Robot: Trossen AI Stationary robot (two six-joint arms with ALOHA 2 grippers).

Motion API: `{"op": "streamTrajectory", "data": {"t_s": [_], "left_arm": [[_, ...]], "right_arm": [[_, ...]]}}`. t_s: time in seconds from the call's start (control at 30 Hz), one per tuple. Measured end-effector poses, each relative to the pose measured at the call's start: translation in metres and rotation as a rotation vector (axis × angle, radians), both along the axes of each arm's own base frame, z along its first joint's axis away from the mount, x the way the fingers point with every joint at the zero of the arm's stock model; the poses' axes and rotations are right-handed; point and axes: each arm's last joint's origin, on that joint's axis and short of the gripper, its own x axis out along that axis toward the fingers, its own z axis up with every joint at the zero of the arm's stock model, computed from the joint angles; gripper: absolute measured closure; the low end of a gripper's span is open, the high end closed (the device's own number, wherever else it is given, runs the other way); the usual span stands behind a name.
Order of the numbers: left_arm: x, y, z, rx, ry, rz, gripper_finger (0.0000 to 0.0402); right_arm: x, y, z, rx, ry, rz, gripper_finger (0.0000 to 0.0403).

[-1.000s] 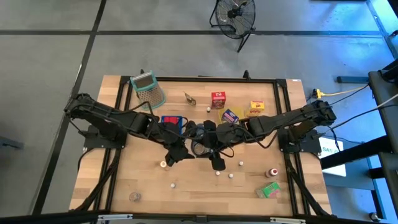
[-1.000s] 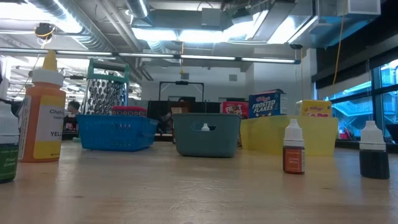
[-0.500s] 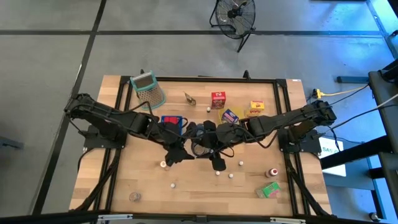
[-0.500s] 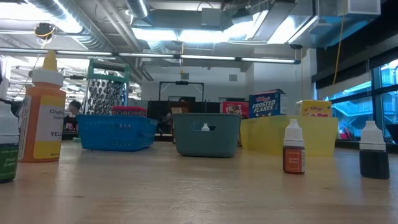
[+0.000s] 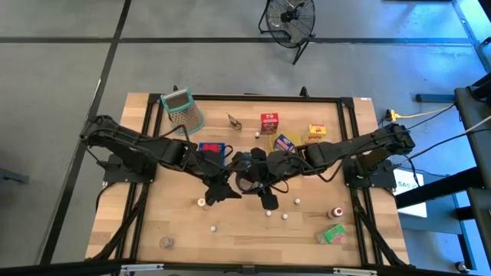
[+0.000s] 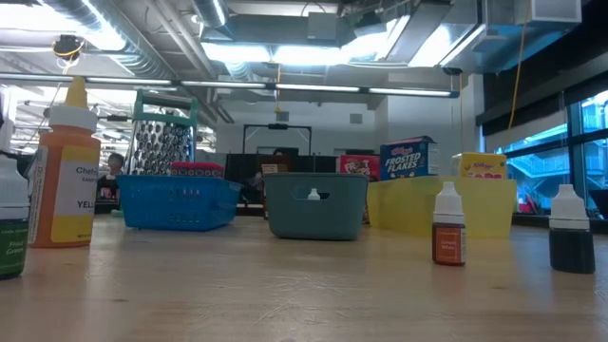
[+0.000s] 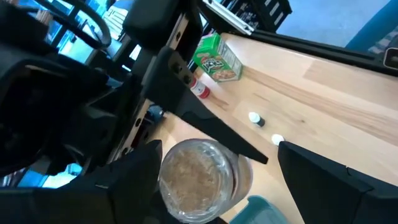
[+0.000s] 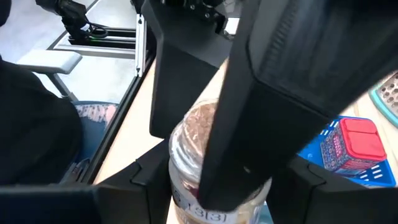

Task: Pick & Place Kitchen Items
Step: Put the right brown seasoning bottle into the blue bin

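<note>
No movement; wooden table (image 5: 169, 222), unchanged.

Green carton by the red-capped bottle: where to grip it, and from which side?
Come from straight above and close the pincer across the green carton's shorter width. It appears to lie flat on the table, skewed to the table's edges, so turn the wrist to match. The red-capped bottle is close but apart. The right pincer is nearer, but it holds the jar.

Clear glossy jar (image 7: 202, 180); matt wood table (image 5: 184, 230).
</note>
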Motion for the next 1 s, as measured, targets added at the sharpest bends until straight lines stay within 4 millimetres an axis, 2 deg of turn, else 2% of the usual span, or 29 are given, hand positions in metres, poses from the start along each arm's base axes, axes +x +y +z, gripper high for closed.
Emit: {"op": "streamTrajectory", "data": {"t_s": [0.27,0.6,1.0], "left_arm": [[0.0064,-0.0016,-0.0064,0.019,0.008,-0.008,0.0087],[0.0069,-0.0015,-0.0055,0.046,-0.010,-0.003,0.0145],[0.0069,-0.0023,-0.0055,0.035,-0.010,-0.016,0.0163]], "right_arm": [[0.0000,0.0002,-0.0002,0.000,0.001,0.001,0.0206],[-0.0001,0.0004,-0.0003,0.003,0.003,0.005,0.0206],[-0.0001,0.0004,-0.0001,0.003,0.001,0.005,0.0206]]}}
